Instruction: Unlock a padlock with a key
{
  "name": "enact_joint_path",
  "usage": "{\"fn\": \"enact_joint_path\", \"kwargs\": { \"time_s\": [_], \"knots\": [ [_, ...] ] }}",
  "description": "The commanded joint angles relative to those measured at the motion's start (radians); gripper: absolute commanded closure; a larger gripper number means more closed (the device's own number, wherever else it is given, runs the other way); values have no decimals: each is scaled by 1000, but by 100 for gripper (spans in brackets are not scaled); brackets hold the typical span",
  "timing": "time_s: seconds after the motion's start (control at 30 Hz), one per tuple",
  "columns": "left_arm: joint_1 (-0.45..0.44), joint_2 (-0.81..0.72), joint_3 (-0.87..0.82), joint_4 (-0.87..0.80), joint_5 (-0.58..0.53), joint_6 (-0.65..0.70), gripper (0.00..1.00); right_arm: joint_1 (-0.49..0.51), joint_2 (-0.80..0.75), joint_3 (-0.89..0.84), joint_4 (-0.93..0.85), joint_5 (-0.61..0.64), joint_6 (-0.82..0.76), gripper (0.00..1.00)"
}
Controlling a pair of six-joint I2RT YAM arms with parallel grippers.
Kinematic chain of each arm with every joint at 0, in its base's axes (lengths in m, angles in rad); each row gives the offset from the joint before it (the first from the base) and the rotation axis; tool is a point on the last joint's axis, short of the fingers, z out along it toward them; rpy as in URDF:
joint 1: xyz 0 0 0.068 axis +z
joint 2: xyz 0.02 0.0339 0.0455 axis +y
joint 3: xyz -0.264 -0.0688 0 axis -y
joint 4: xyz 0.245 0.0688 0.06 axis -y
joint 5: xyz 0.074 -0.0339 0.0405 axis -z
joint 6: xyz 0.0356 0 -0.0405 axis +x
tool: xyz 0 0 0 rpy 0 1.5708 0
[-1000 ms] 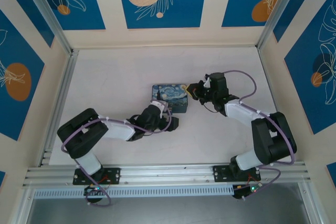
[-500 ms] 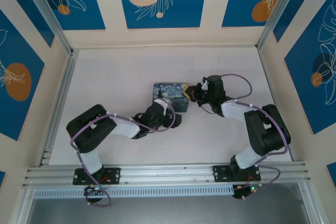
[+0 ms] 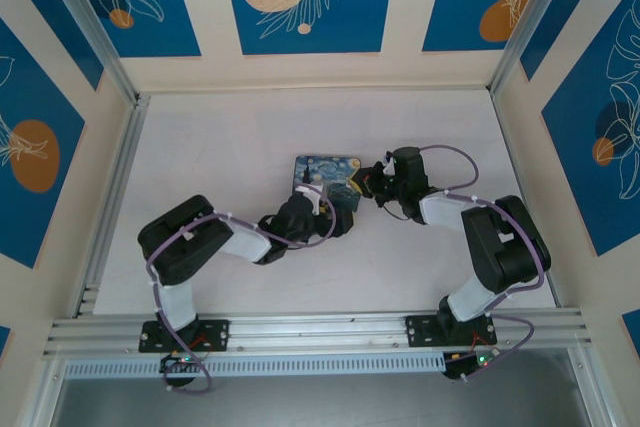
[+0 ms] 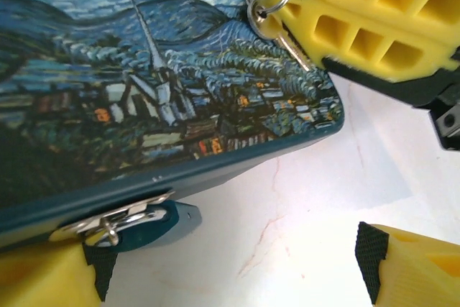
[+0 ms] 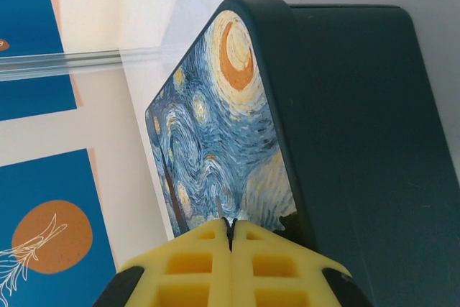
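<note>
The right gripper (image 5: pixel 231 231) was clamped shut on the ring of the key (image 4: pixel 284 44), which lay over a lid corner of the tin (image 4: pixel 144 106). The padlock (image 4: pixel 154 224) hung at the tin's near edge, just beside one finger of the wide-open left gripper (image 4: pixel 230 278).

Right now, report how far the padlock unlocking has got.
Done: the right claw is shut on the key, holding it over a corner of the painted tin. In hand: the left claw is open at the padlock on the tin's front edge, not gripping it. Left: the key is apart from the padlock, so inserting, turning and freeing the shackle remain.
</note>
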Motion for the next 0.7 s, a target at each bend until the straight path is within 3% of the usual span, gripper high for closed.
{"fn": "enact_joint_path", "kwargs": {
  "time_s": [0.0, 0.33, 0.67],
  "knots": [
    [7, 38, 28, 102, 25, -65, 13, 7, 24, -14, 4, 6, 12, 100],
    [-8, 150, -26, 307, -50, -218, 15, 8, 39, -14, 15, 7, 21, 100],
    [-55, 110, -75, 381, -179, -295, 22, 7, 37, -16, 12, 7, 19, 100]
  ]
}}
